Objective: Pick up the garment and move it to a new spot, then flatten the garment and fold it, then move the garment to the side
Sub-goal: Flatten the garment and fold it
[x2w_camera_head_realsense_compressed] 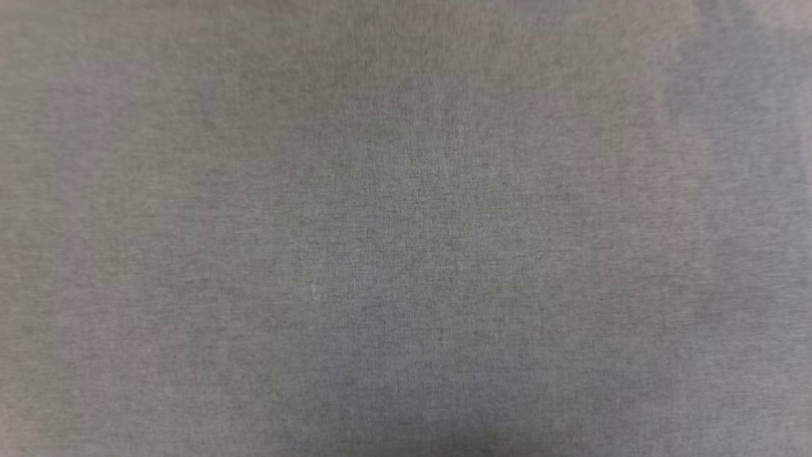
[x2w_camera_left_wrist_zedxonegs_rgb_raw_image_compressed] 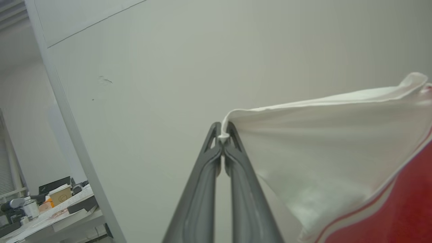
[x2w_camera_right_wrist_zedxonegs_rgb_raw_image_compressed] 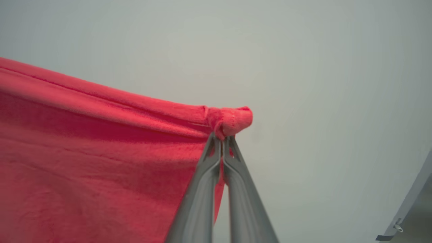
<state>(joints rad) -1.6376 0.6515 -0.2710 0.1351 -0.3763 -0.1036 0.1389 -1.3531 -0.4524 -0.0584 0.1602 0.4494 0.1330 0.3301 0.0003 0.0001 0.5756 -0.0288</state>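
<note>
Pale wall (x2w_camera_left_wrist_zedxonegs_rgb_raw_image_compressed: pixel 168 67) bkgd, garment (x2w_camera_right_wrist_zedxonegs_rgb_raw_image_compressed: pixel 84 152) red, white sleeve (x2w_camera_left_wrist_zedxonegs_rgb_raw_image_compressed: pixel 320 145)

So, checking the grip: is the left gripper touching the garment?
Touching. Left wrist view: the left gripper is shut on a white edge of the garment.

1. In the head view, a grey woven cloth (x2w_camera_head_realsense_compressed: pixel 406 228) is soft with blur and runs past every edge. What it belongs to cannot be told.
2. In the left wrist view, the garment (x2w_camera_left_wrist_zedxonegs_rgb_raw_image_compressed: pixel 320 152) is cut off at the right and bottom edges. The bit pinched in the left end effector (x2w_camera_left_wrist_zedxonegs_rgb_raw_image_compressed: pixel 222 131) is hidden but for a small white nub.
3. The surface (x2w_camera_left_wrist_zedxonegs_rgb_raw_image_compressed: pixel 77 217) at lower left is cropped, and its clutter is too small to name.
4. In the right wrist view, the garment runs off the left and bottom edges. The fold pinched in the right end effector (x2w_camera_right_wrist_zedxonegs_rgb_raw_image_compressed: pixel 221 139) bulges above the fingertips. A grey part (x2w_camera_right_wrist_zedxonegs_rgb_raw_image_compressed: pixel 408 209) in the lower right corner is cropped and cannot be identified.
</note>
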